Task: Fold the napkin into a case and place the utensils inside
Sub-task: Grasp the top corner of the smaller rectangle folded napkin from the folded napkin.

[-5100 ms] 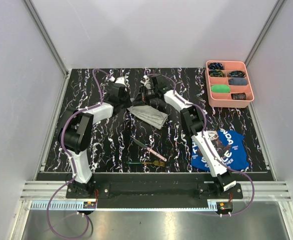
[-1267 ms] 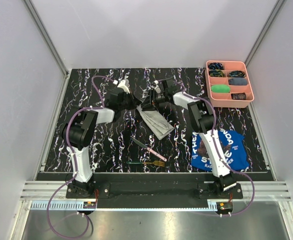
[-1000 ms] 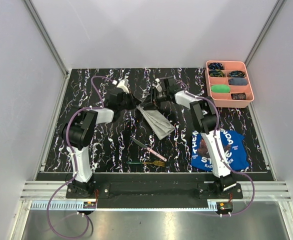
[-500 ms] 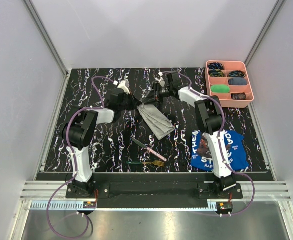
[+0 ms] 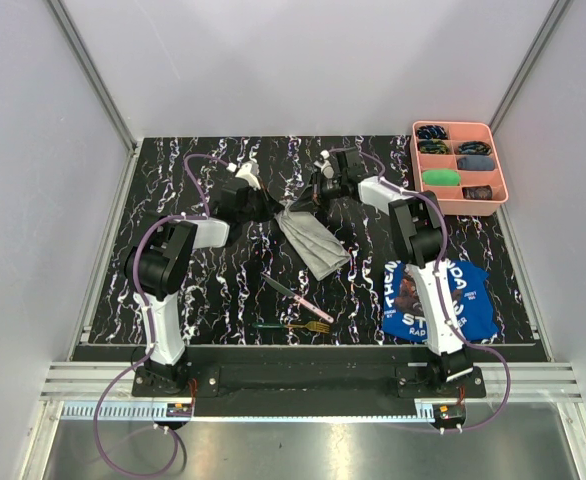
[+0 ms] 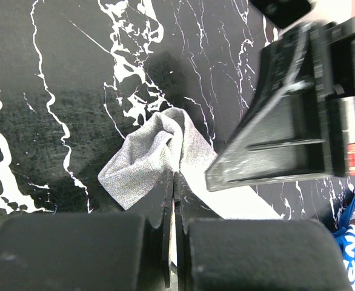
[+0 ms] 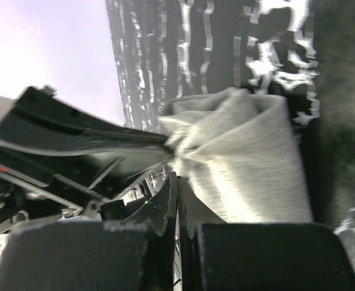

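The light grey napkin lies folded into a narrow strip on the black marbled table, running from the back centre toward the front right. At the strip's far corner my left gripper is shut on the bunched cloth, its jaws pressed together. My right gripper meets that corner from the other side. It is shut too, its tips at the puckered edge of the napkin. The pink-handled knife and the green-handled fork lie loose near the front, apart from the cloth.
A pink compartment tray with small items stands at the back right. A blue printed cloth lies at the front right under the right arm. Grey walls enclose the table on three sides.
My right gripper has closed at the napkin's far corner after shifting slightly back and right. The left gripper stayed shut on the cloth. Knife and fork have not moved.
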You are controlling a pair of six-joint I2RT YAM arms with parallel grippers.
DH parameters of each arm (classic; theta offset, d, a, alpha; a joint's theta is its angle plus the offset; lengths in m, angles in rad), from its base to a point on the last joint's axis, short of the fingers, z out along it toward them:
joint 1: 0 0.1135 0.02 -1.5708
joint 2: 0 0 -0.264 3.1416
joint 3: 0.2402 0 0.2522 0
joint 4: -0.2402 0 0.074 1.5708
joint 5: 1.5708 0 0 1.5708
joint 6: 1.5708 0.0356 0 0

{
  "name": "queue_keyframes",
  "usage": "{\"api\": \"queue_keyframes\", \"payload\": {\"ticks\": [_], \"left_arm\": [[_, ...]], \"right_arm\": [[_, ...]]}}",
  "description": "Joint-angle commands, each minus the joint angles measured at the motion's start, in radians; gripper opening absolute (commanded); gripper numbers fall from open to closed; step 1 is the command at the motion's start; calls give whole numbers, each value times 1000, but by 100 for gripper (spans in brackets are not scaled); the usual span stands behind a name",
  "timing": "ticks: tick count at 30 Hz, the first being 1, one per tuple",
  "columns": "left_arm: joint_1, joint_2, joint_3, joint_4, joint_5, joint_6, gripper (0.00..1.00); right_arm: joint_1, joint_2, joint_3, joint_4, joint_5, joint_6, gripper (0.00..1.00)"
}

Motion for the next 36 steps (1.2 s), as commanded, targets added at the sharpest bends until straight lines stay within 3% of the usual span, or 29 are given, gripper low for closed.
{"api": "queue_keyframes", "payload": {"ticks": [1,24,28,36], "left_arm": [[-7,-26,-1,70,9,-11,0],[-30,-14,13,70,15,-18,0],[-33,-14,-1,69,-20,-33,0],[-10,-23,-15,47,-51,-47,0]], "right_arm": [[5,26,35,1,9,-9,0],[50,88,95,74,-23,94,0],[50,191,222,62,-44,135,0],[31,57,98,68,-20,92,0]]}}
